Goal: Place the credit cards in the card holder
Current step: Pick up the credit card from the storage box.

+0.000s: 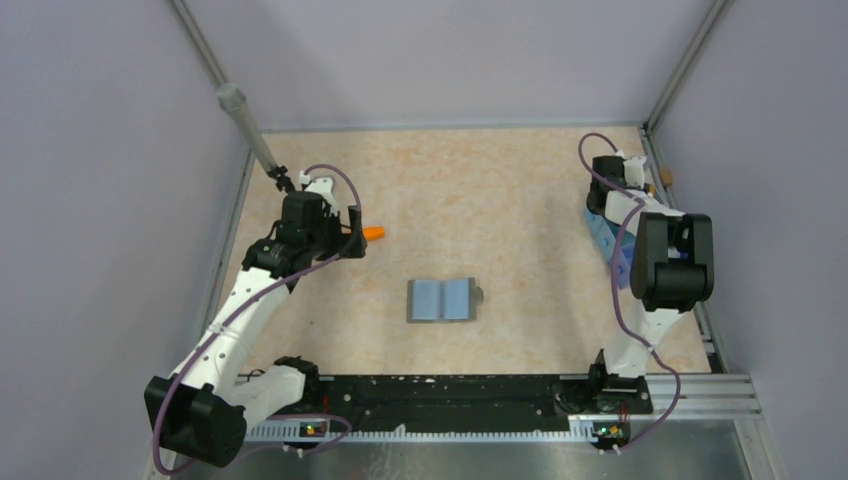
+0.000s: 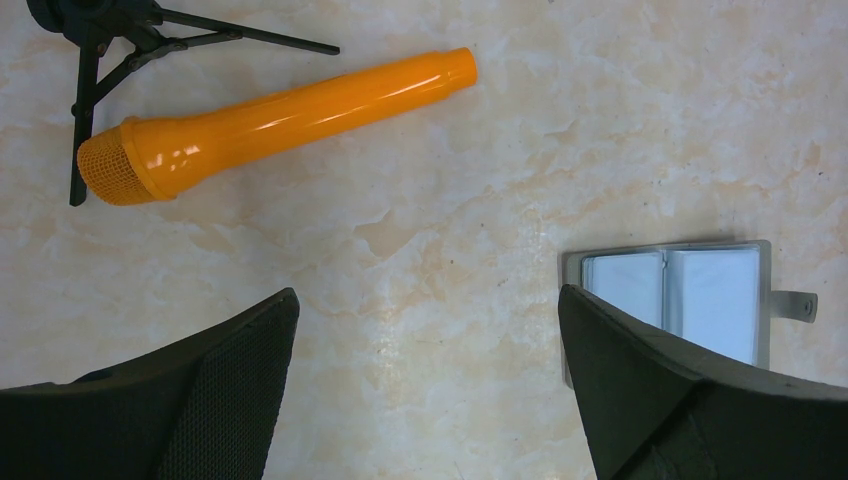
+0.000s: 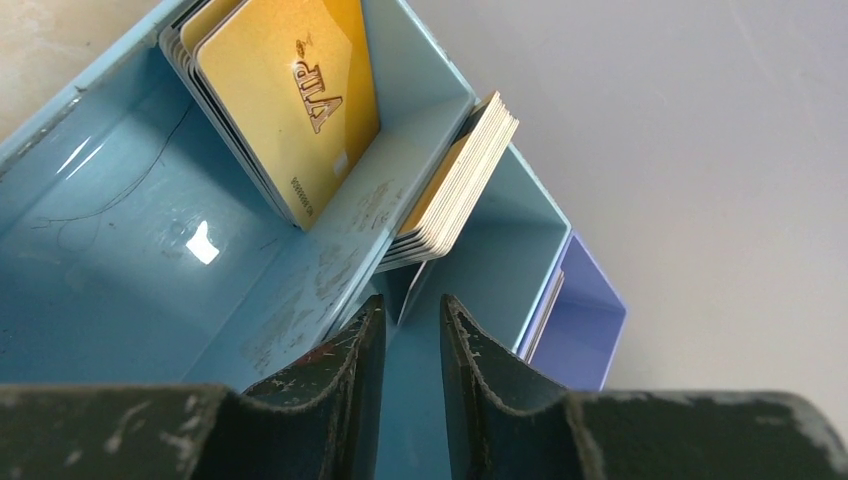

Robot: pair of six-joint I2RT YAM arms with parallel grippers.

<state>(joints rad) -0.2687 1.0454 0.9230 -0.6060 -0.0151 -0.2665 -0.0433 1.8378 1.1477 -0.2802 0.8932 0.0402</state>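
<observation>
R fingers (image 3: 345,372) barely apart, card stack (image 3: 462,178) just ahead, in tray (image 3: 110,280)

Top view high behind, facing down on surface (image 1: 500,200), left wrist nearer, sharing card holder (image 1: 441,299), right wrist close inside tray (image 3: 120,280)

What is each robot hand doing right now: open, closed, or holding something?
Left hand: wide open, empty.
Right hand: slightly open over the card tray, holding nothing.
</observation>
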